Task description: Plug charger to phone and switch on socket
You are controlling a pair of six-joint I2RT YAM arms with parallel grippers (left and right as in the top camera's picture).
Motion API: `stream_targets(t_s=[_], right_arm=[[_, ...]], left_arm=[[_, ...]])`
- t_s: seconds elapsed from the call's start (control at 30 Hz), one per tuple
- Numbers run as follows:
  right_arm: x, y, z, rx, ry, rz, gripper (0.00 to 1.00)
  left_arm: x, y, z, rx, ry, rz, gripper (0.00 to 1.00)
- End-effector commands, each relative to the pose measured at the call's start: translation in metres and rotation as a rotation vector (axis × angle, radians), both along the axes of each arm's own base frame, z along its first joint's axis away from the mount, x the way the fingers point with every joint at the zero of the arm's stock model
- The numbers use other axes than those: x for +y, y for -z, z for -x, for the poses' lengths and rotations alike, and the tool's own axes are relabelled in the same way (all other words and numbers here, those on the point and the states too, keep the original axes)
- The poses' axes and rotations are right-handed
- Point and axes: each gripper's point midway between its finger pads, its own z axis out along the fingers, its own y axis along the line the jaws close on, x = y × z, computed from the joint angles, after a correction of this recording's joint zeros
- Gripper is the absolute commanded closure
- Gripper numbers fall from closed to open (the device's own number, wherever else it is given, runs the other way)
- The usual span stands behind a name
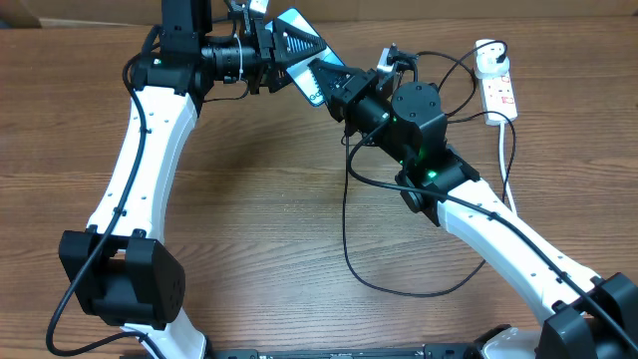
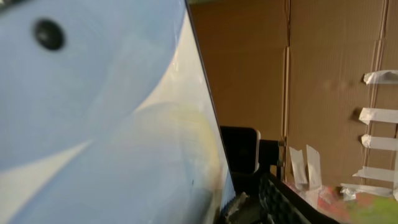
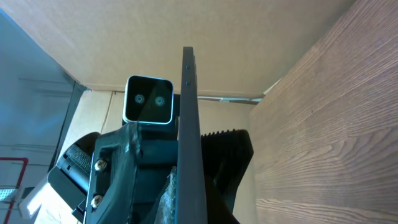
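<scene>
The right pincer (image 1: 297, 50) is at the phone (image 1: 291, 18), which is up in the air, tilted, above the far side of the wooden worktop (image 1: 249, 199). In the right wrist view the phone (image 3: 188, 137) stands edge-on, between black fingers (image 3: 227, 155). The right pincer (image 1: 337, 88) is closed, right at the phone's lower end – whether it holds anything cannot be told. The charger's thin black cable (image 1: 345, 219) loops across the worktop. The white power strip (image 1: 496, 85) lies at the far right – well apart from the phone.
</scene>
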Motion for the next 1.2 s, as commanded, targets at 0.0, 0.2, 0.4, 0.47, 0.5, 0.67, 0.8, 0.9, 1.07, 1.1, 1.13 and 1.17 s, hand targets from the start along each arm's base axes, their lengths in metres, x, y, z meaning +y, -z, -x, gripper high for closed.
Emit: stream_targets(t_s=[0.0,0.2,0.4,0.47,0.5,0.67,0.8,0.9,1.07,1.1,1.13,1.17], right_arm=[[0.065,0.000,0.059,-0.001,-0.311,-0.006,0.96],[0.075,0.001,0.069,0.002,-0.339,-0.003,0.96],[0.084,0.001,0.080,0.002,-0.370,-0.004,0.96],[0.085,0.001,0.081,0.002,-0.372,-0.004,0.96],[0.085,0.001,0.081,0.002,-0.372,-0.004,0.96],[0.085,0.001,0.081,0.003,-0.376,-0.004,0.96],[0.085,0.002,0.081,0.002,-0.376,0.000,0.96],[0.085,0.002,0.081,0.002,-0.376,0.000,0.96],[0.085,0.005,0.081,0.009,-0.376,0.008,0.96],[0.085,0.006,0.081,0.015,-0.376,0.011,0.96],[0.085,0.008,0.081,0.021,-0.376,0.014,0.96],[0.085,0.009,0.081,0.027,-0.376,0.018,0.96]], left_arm=[[-0.020,-0.012,0.012,-0.049,0.065,0.019,0.50],[-0.022,-0.017,0.010,-0.061,0.062,0.031,0.55],[-0.022,-0.022,0.007,-0.067,0.054,0.045,0.55],[-0.022,-0.022,0.007,-0.063,0.053,0.045,0.57],[-0.022,-0.022,0.007,-0.063,0.054,0.045,0.59],[-0.023,-0.022,0.008,-0.063,0.057,0.047,0.77],[-0.023,-0.022,0.008,-0.061,0.057,0.047,0.87],[-0.023,-0.022,0.008,-0.059,0.057,0.047,0.92],[-0.023,-0.022,0.008,-0.060,0.056,0.046,0.96],[-0.023,-0.021,0.008,-0.059,0.055,0.046,0.96],[-0.022,-0.021,0.007,-0.060,0.054,0.045,0.96],[-0.022,-0.021,0.007,-0.060,0.053,0.045,0.96]])
